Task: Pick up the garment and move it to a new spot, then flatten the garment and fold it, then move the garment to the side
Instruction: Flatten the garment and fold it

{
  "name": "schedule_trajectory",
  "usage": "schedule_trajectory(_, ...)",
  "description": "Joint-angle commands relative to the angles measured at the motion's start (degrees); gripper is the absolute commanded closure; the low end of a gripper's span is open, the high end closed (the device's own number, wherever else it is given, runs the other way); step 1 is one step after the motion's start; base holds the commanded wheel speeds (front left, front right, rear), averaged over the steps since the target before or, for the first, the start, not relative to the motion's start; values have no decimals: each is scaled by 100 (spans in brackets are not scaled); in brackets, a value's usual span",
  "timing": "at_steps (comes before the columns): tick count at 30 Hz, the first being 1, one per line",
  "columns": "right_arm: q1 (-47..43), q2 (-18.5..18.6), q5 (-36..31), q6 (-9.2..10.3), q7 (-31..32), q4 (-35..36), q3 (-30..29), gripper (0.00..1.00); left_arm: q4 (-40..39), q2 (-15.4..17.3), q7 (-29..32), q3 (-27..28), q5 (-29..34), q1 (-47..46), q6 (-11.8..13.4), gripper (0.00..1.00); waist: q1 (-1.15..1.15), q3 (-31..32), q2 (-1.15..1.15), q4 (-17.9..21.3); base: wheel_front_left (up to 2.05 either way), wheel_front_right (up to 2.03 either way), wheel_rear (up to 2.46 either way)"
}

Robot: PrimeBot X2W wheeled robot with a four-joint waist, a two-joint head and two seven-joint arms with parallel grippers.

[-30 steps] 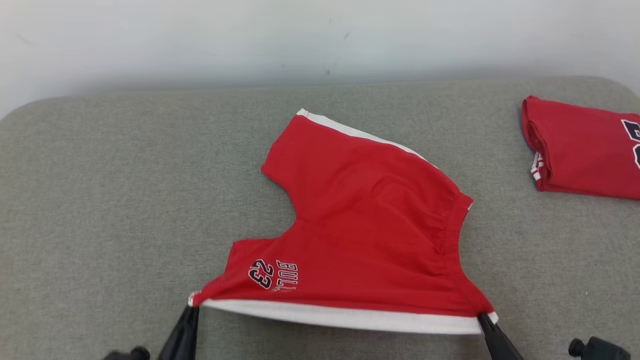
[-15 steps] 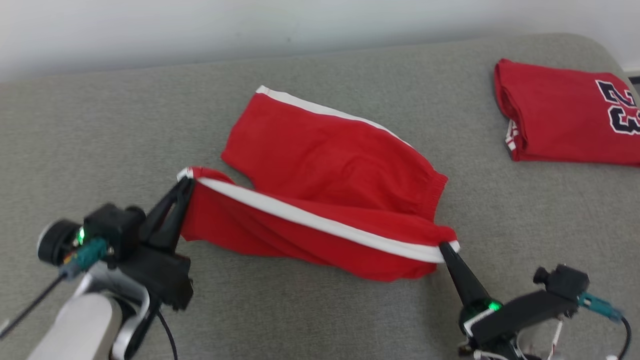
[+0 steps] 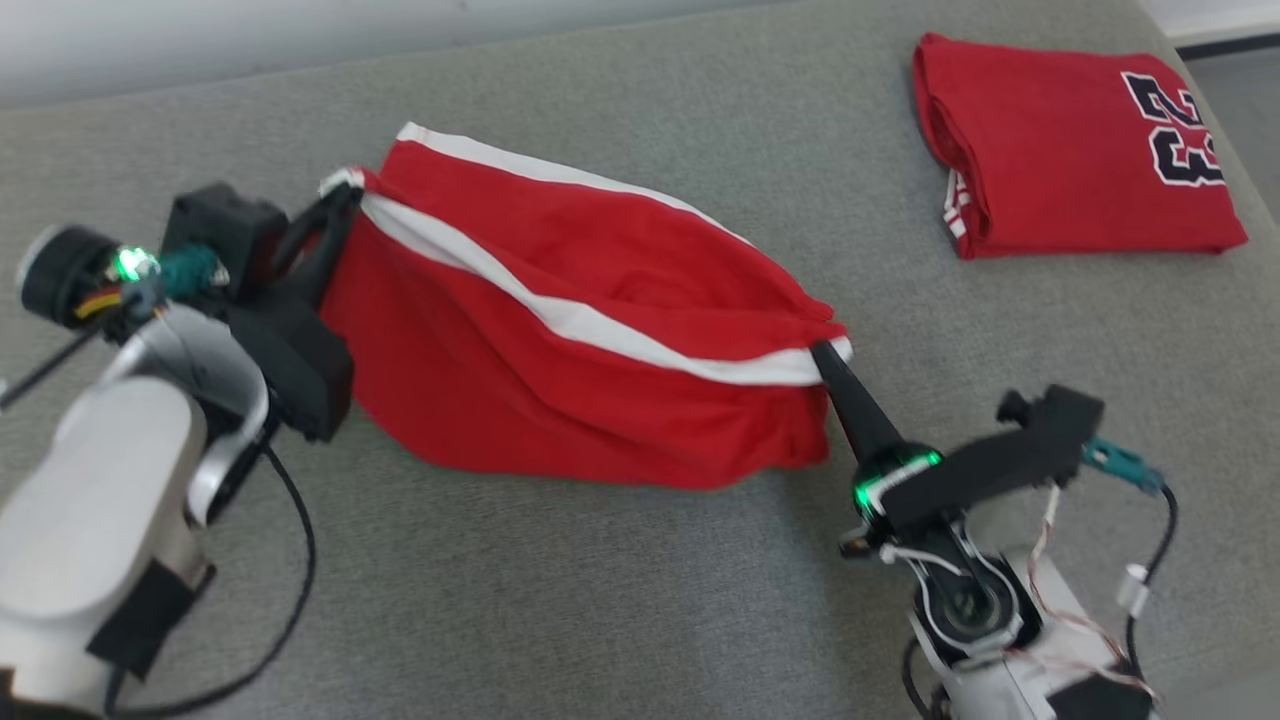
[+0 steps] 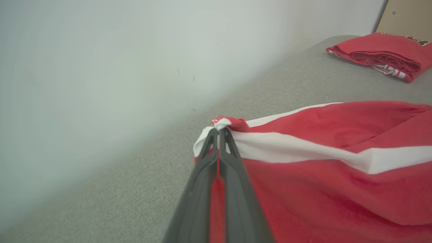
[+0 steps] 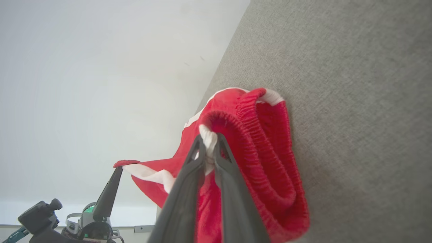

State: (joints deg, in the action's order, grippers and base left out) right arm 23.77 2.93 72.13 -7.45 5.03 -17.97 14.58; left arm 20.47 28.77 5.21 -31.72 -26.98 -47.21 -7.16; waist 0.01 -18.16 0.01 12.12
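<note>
The left gripper (image 3: pixel 340 197) has its long dark fingers pressed together, pinching a white-trimmed hem corner of the red soft-knit shorts with a white side stripe (image 3: pixel 560 420). In the left wrist view a sliver of red cloth shows between the two fingers, and a small bunched tuft of white and red sits just past the tips. The shorts hang between the two grippers, the white stripe running slack from one pinch to the other. Below the stripe the red cloth sags in loose folds onto the grey woven upholstered surface (image 3: pixel 620 600).

The right gripper (image 3: pixel 826 355) has its fingers narrowed onto the stripe's end at the gathered, ribbed elastic waistband, which curls around its tips.

Well beyond the right gripper and to its right, apart from the shorts, lies a folded red jersey with dark numerals (image 3: pixel 1070 150), a neat rectangle with layered edges.
</note>
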Motion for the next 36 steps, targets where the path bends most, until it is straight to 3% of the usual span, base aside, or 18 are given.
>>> schedule_trajectory(1,206,-5,162,-1,-96,-108,118,100,164,65,16,-91,10,-245,-31,100,-1,-149,-1,150,0,0,0)
schedule_trajectory(8,1061,-5,749,-1,-519,-771,618,100,923,120,-77,-754,-225,-1125,-24,100,-1,-354,-1,299,0,0,0)
schedule_trajectory(18,1790,-5,951,-1,-958,-1375,1151,100,1904,49,-641,-1213,-469,-1833,-26,100,-1,-499,-1,406,0,0,0)
schedule_trajectory(19,1841,-5,870,-1,-981,-1433,1196,66,1984,37,-694,-1267,-496,-1865,-26,91,-1,-498,-1,408,0,0,0)
schedule_trajectory(20,1877,-5,817,-1,-1021,-1476,1222,2,2072,23,-782,-1313,-517,-1899,-26,47,-1,-492,-1,406,0,0,0)
schedule_trajectory(21,1894,-5,782,-1,-1053,-1505,1247,0,2146,-5,-867,-1359,-545,-1915,-26,0,-1,-477,-1,400,0,0,0)
schedule_trajectory(30,1517,190,-8,-1,-1177,-1375,1198,0,2669,-146,-1532,-1627,-866,-1744,-26,0,-1,-13,-1,316,0,0,0)
schedule_trajectory(36,921,276,-481,-1,-1210,-929,980,0,2769,-56,-1809,-1666,-1133,-1468,-27,0,-1,370,-1,328,0,0,0)
